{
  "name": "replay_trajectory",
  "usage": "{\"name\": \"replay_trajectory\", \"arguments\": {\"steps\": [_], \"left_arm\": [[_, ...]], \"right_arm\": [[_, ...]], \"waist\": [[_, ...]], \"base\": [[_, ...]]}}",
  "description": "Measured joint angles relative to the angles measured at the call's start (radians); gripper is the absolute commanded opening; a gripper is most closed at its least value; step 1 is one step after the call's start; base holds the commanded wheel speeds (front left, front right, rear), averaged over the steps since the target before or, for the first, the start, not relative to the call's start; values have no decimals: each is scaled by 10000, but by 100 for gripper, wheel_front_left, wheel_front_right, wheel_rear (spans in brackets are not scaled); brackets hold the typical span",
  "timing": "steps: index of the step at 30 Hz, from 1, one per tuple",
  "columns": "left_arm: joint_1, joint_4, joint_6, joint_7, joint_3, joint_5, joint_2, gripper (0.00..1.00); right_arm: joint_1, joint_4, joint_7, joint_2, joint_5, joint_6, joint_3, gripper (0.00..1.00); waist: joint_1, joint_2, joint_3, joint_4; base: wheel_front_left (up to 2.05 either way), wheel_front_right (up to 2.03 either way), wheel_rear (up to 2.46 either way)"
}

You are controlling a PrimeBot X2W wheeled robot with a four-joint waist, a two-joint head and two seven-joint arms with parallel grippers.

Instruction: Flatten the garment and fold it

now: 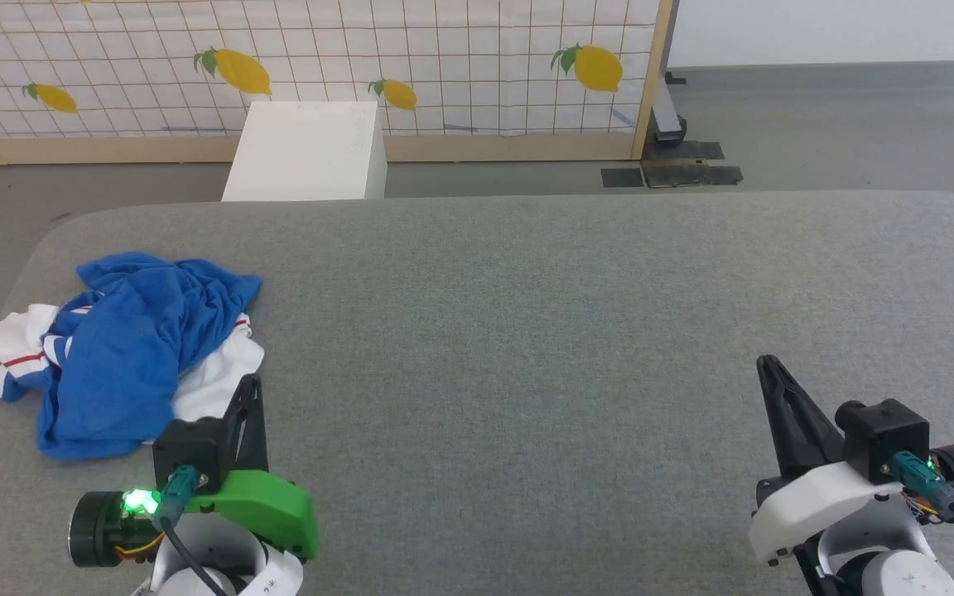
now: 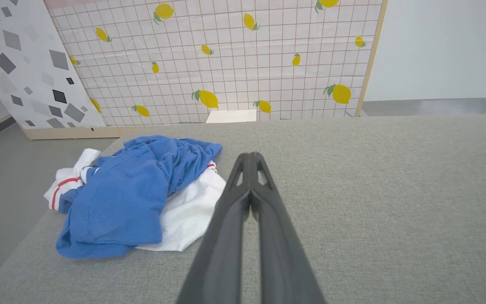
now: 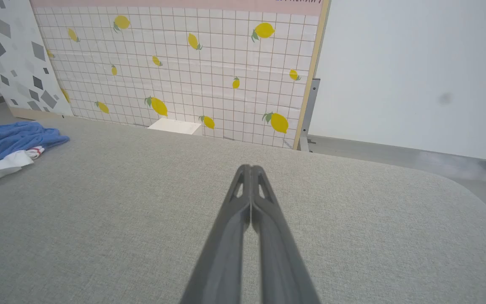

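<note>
**Royal-blue soft jersey (image 1: 125, 348) heaped on the grey fabric-covered counter (image 1: 527, 331)**

Crumpled, with white sleeves and red-striped trim showing at its edges, the jersey lies near the counter's left edge. The left pincer (image 1: 253, 382) – fingers pressed together, holding nothing – sits just beside the heap's near-right edge. Its tip does not touch the white cloth. The right pincer (image 1: 767, 362) is likewise closed and empty, over bare counter well apart from the jersey. Beyond the far edge a white rectangular box (image 1: 307, 149) stands on the floor before a lemon-printed grid panel (image 1: 444, 66).
</note>
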Motion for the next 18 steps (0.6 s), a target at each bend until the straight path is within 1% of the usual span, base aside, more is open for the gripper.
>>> {"name": "replay_trajectory", "arguments": {"steps": [18], "left_arm": [[0,0,0,0,0,0,0,0]], "right_arm": [[0,0,0,0,0,0,0,0]], "waist": [[0,0,0,0]], "base": [[0,0,0]]}}
